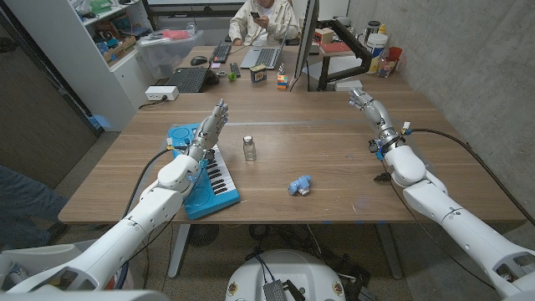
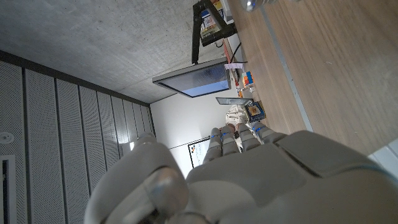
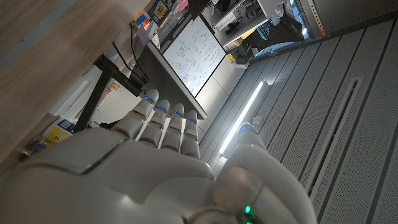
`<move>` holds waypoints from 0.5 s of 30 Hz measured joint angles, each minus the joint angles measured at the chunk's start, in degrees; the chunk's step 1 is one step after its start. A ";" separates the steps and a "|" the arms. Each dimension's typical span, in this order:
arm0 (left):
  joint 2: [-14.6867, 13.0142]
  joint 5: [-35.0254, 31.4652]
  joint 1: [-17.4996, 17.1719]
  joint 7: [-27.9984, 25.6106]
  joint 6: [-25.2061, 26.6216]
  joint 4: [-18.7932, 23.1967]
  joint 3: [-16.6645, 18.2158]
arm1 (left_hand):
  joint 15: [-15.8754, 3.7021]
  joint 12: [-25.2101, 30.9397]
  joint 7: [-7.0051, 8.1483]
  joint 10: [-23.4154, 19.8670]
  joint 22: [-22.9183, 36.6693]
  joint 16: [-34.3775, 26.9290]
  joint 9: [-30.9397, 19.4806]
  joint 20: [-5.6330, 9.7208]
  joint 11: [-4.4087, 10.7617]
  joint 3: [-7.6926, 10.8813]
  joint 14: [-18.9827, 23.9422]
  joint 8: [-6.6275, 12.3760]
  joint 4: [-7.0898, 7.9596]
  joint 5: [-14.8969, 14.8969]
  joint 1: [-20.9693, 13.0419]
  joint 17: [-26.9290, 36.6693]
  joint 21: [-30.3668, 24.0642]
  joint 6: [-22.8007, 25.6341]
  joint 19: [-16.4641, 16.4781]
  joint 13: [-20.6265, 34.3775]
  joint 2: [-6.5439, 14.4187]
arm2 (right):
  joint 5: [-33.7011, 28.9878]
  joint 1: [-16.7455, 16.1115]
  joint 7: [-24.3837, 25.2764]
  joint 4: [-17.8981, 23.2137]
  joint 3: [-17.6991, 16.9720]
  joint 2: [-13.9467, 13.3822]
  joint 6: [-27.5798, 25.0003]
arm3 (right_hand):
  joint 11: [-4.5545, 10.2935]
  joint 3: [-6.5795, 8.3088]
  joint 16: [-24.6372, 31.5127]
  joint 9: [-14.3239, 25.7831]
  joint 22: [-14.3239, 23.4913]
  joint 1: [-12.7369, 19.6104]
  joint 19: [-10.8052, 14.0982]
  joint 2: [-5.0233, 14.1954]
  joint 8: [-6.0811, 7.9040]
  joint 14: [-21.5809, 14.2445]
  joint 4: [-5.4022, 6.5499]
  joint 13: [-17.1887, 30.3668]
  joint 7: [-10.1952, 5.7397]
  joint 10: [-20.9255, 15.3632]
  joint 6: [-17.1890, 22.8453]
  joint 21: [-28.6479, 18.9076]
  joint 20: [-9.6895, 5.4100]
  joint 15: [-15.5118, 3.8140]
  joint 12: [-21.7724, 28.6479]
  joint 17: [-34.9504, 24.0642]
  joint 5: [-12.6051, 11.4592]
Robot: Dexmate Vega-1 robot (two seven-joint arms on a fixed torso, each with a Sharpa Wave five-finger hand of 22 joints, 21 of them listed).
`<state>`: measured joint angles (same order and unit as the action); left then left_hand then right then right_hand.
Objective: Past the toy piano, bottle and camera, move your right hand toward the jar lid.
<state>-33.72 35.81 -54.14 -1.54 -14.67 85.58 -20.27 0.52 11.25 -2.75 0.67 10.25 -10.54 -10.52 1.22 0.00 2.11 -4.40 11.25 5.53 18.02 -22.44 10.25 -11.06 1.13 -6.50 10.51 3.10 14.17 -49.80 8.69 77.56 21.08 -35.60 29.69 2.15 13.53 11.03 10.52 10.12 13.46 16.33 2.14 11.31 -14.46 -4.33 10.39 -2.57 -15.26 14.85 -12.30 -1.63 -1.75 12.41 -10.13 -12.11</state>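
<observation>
Wooden tabletop (image 1: pixel 334 150) carries a blue toy piano (image 1: pixel 205 176), small bottle (image 1: pixel 249 148) and blue camera (image 1: pixel 300 186); both the right hand (image 1: pixel 365 100) and left hand (image 1: pixel 211 127) hold nothing, fingers (image 3: pixel 168 127) close together, the left's straight and the right's partly bent.

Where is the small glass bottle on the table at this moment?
In the head view, the glass bottle stands upright on the table's left half, just right of the blue toy piano and the left robot hand, with the small blue camera further right and nearer.
</observation>
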 measured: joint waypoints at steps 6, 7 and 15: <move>-0.02 -0.05 -0.11 -0.18 0.17 0.20 0.01 | 0.00 0.00 0.00 0.00 0.00 0.00 0.00 0.00 0.00 0.00 0.00 0.00 0.00 0.00 0.00 0.00 0.00 0.00 0.00 0.00 0.00 | -1.18 0.00 0.56 0.66 -0.02 -0.66 -1.02 | 0.22 0.00 0.00 0.00 0.00 0.22 0.73 0.22 0.00 -0.31 0.00 0.00 0.00 -0.22 0.00 0.00 0.31 0.31 0.00 0.00 0.00; -0.03 -0.08 -0.12 -0.23 0.27 0.22 0.01 | 0.00 0.00 0.00 0.00 0.00 0.00 0.00 0.00 0.00 0.00 0.00 0.00 0.00 0.00 0.00 0.00 0.00 0.00 0.00 0.00 0.00 | -1.27 0.00 0.60 0.89 -0.02 -0.87 -1.08 | 0.30 0.00 0.00 0.00 0.00 0.22 0.85 0.22 0.00 -0.45 0.00 0.00 0.00 -0.31 0.00 0.00 0.39 0.45 0.00 0.00 0.00; -0.11 -0.43 -0.14 -0.64 0.47 0.64 0.01 | 0.00 0.00 0.00 0.00 0.00 0.00 0.00 0.00 0.00 0.00 0.00 0.00 0.00 0.00 0.00 0.00 0.00 0.00 0.00 0.00 0.00 | -2.80 -0.12 1.40 1.93 -0.14 -1.97 -2.22 | 0.43 0.09 0.00 0.00 0.01 0.53 1.44 0.53 0.00 -1.24 -0.41 0.01 -0.04 -0.18 -0.05 0.00 0.61 1.25 0.00 -0.01 -0.33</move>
<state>-33.83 35.38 -54.28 -2.18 -14.20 86.22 -20.26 0.51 11.25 -2.75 0.67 10.24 -10.54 -10.52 1.22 0.00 2.12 -4.40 11.25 5.53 18.02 -22.43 10.25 -11.06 1.13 -6.50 10.51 3.10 11.36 -49.92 10.09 79.49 20.94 -37.57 27.47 2.58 13.62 11.03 10.52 10.12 13.99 17.77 2.67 11.31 -15.70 -4.75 10.39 -2.61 -15.44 14.79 -12.30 -1.03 -0.50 12.41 -10.13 -12.43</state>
